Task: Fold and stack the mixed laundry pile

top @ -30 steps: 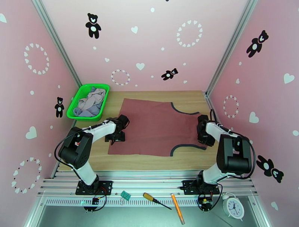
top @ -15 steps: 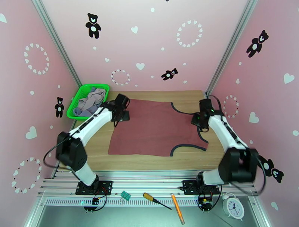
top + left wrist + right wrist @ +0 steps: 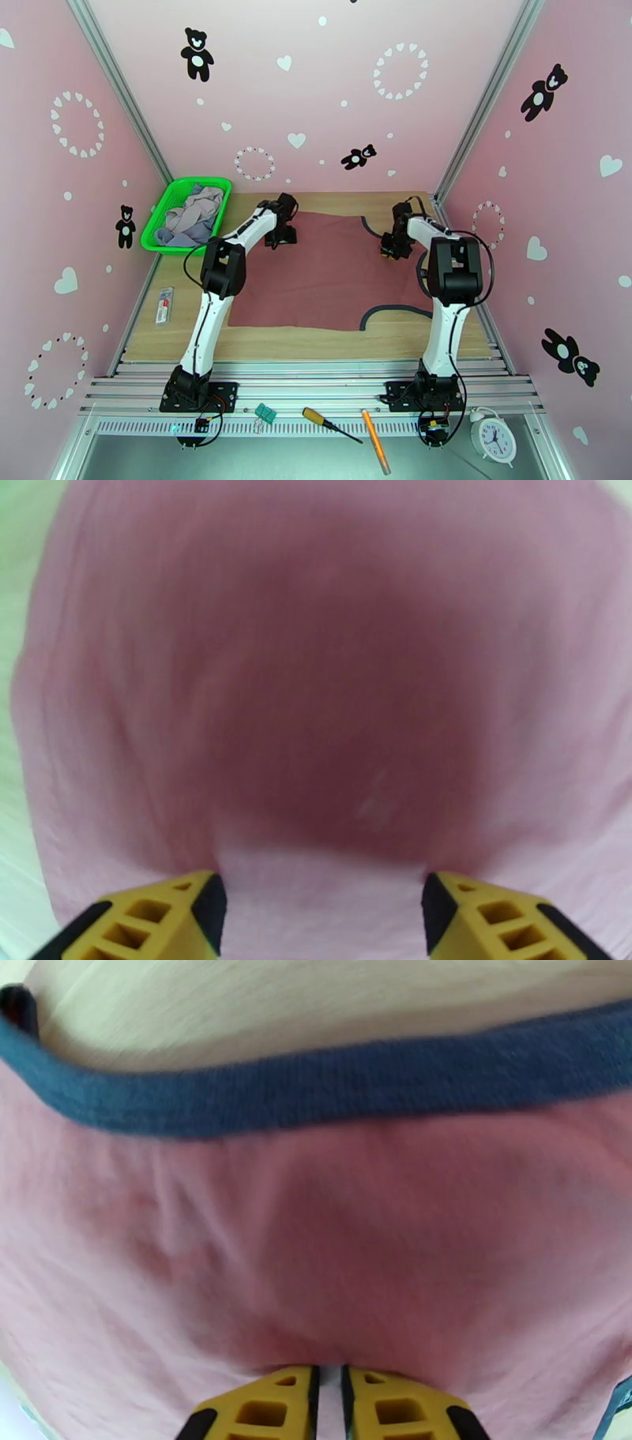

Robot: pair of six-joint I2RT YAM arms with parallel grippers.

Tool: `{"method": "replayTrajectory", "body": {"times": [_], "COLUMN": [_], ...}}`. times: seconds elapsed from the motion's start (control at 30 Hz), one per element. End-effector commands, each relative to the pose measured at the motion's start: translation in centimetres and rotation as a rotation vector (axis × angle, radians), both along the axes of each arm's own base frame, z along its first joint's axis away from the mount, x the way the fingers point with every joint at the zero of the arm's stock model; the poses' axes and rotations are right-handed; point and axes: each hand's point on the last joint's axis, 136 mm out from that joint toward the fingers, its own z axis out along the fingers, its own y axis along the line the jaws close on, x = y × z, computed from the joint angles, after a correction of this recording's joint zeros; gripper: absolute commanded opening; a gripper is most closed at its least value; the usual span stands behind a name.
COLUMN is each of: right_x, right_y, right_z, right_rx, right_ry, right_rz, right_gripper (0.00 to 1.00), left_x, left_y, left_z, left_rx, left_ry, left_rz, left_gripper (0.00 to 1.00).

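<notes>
Rust-red top (image 3: 332, 268) spread amid bare wooden table (image 3: 316, 341), right gripper (image 3: 328, 1374) nearly closed at its plain red fabric, left gripper (image 3: 324, 890) agape.

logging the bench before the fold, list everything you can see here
rust-red top: one, dark trim, spread flat on the table
table: one, light wood
basket: one, bright green, far left
clothes: grey and blue-grey heap in the basket, count unclear
small item: one, white and red, table's left edge
screwdriver: one, yellow handle, front rail
stick: one, orange, front rail
clock: one, white, near right
left jaws: yellow, apart, over the top's far left
right jaws: yellow, nearly closed at the top's plain red fabric
</notes>
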Motion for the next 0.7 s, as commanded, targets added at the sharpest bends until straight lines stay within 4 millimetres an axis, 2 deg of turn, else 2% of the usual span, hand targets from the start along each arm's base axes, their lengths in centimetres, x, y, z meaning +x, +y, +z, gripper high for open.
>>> {"method": "replayTrajectory", "body": {"times": [0.0, 0.13, 0.2, 0.3, 0.43, 0.5, 0.57, 0.6, 0.67], "right_x": [0.6, 2.7, 3.6, 4.7, 5.6, 5.6, 6.0, 6.2, 7.0], "right_y": [-0.2, 0.2, 0.3, 0.5, 1.0, 1.1, 1.0, 0.9, 0.8], "right_z": [-2.9, -4.3, -4.8, -5.0, -5.1, -4.5, -2.7, -1.6, 1.9], "right_rx": [-0.004, 0.014, 0.021, 0.039, 0.068, 0.066, 0.051, 0.042, 0.028], "right_ry": [0.073, 0.087, 0.093, 0.086, 0.08, 0.068, 0.031, 0.004, -0.081], "right_rz": [-0.022, -0.033, -0.042, -0.059, -0.064, -0.049, -0.025, -0.013, 0.022], "right_gripper": [0.21, 0.22, 0.16, 0.21, 0.24, 0.3, 0.36, 0.39, 0.45], "left_x": [-0.3, 1.3, 2.1, 3.3, 5.2, 6.0, 7.0, 7.4, 8.4], "left_y": [2.2, 3.5, 4.2, 5.3, 6.6, 6.5, 6.1, 5.8, 5.2], "left_z": [-3.2, -5.1, -6.1, -7.6, -7.8, -6.7, -4.5, -3.2, 1.1], "left_rx": [-0.008, -0.081, -0.127, -0.202, -0.291, -0.325, -0.356, -0.377, -0.412], "left_ry": [0.106, 0.13, 0.141, 0.152, 0.122, 0.089, 0.033, 0.007, -0.08], "left_rz": [0.101, 0.163, 0.193, 0.236, 0.279, 0.266, 0.232, 0.217, 0.18], "left_gripper": [0.73, 0.73, 0.74, 0.74, 0.74, 0.74, 0.74, 0.75, 0.76]}}
